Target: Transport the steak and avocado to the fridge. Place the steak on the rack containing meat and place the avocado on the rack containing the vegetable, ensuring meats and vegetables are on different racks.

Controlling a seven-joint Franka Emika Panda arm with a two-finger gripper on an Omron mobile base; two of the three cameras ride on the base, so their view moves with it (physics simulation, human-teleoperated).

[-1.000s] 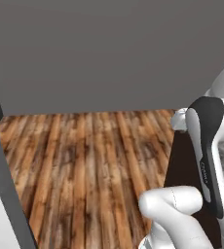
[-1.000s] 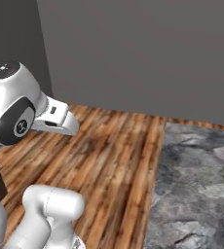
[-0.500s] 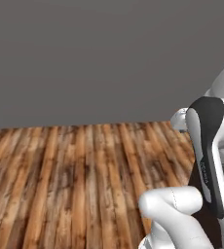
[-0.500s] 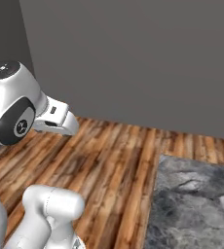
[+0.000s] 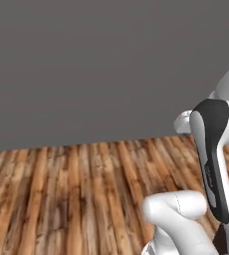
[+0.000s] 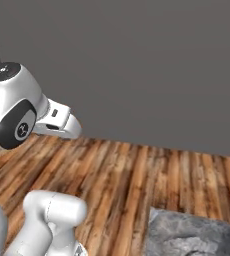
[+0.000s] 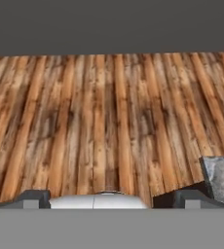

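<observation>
In the hand view my gripper [image 7: 109, 198] is open, its two dark fingertips [image 7: 28, 198] set wide apart with nothing between them. It hangs above bare wooden floor [image 7: 109, 112]. My white arm [image 5: 211, 164] is folded close in front of the base, and its upper joint [image 6: 12, 112] shows at the left of the right base view. The steak, the avocado and the fridge are out of view.
A plain grey wall [image 5: 111, 64] stands ahead, beyond the plank floor [image 6: 137, 170]. A corner of a mottled grey stone surface [image 6: 197, 235] lies at the lower right, and its edge [image 7: 223, 177] also shows in the hand view.
The whole picture has slid, so the base has moved: the dark upright edge at the left has left the frame and the stone surface sits lower. The arm holds its pose, jaws still open.
</observation>
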